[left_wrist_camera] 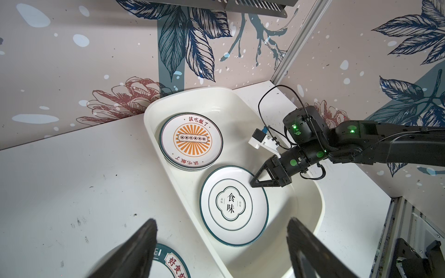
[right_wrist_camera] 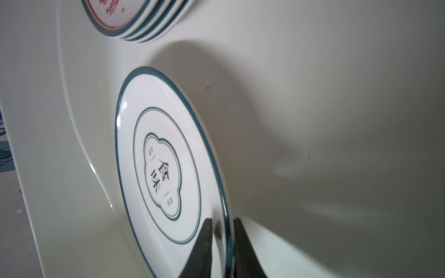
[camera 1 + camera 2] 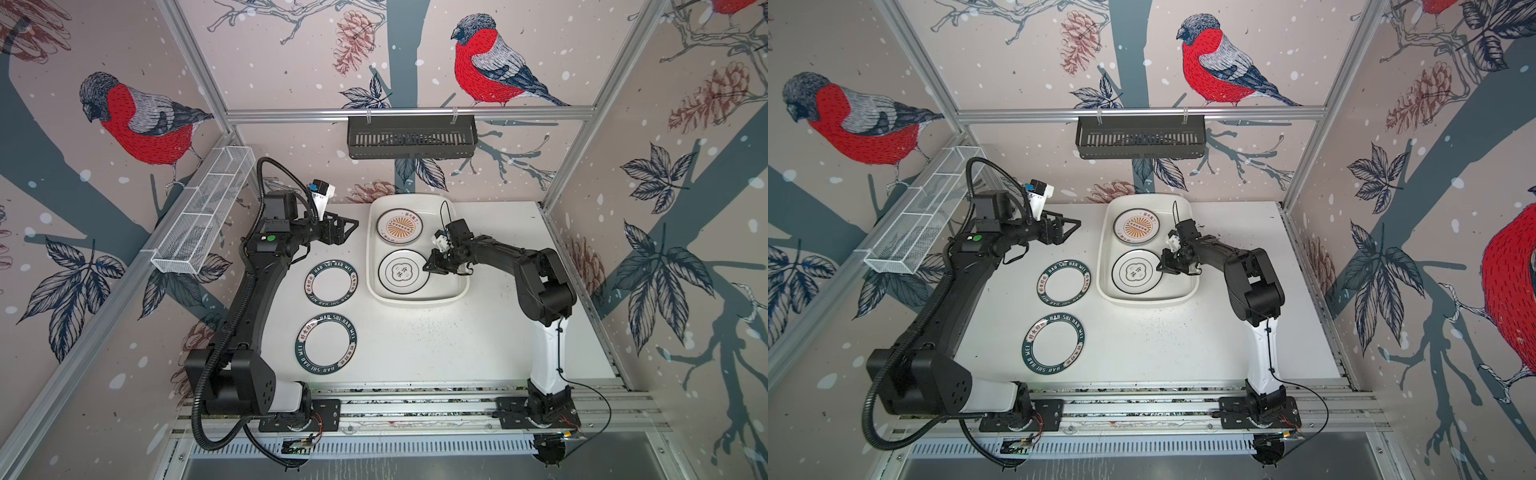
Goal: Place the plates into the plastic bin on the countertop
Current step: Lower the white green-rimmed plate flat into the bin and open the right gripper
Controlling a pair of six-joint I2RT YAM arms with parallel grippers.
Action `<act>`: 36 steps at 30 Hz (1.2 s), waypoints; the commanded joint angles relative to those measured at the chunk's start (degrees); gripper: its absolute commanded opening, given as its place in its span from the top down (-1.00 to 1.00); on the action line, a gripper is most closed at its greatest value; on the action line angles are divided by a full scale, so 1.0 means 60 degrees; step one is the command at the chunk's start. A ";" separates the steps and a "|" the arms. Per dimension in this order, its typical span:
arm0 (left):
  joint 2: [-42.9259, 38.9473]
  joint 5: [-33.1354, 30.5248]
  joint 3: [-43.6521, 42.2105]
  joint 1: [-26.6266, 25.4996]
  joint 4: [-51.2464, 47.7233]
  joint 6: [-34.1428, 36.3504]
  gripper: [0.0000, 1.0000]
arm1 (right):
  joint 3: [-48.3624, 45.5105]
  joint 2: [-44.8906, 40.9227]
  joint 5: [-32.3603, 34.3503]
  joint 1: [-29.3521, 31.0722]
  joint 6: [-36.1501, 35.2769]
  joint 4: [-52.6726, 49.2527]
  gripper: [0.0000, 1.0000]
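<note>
We find the floor of the cream-white rectangular plastic bin [image 3: 415, 300] occupied: a stack of white sunburst-centred plates [image 3: 399, 225] at the far end, and a white emblem-centred plate with thin dark rim [image 3: 402, 272] at the near end. The right gripper [image 3: 427, 267] straddles that plate's rim, its arm crossing the bin's right wall. Two white plates with dark lettered rims [image 3: 331, 284] lie left of the bin, beside the black left arm [image 3: 249, 299]. The white speckled countertop [image 3: 449, 345] lies open before the bin.
</note>
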 commanded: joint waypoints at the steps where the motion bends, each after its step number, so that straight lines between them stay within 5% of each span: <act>1: 0.0012 0.0238 0.0087 0.0015 0.0134 0.0075 -0.67 | 0.0175 0.0088 0.0219 0.0009 -0.0283 -0.0416 0.60; 36: 0.0032 0.0015 -0.0140 0.0566 0.0026 -0.0328 -0.81 | 0.0368 -0.0739 0.0955 -0.0054 -0.0424 -0.0761 0.22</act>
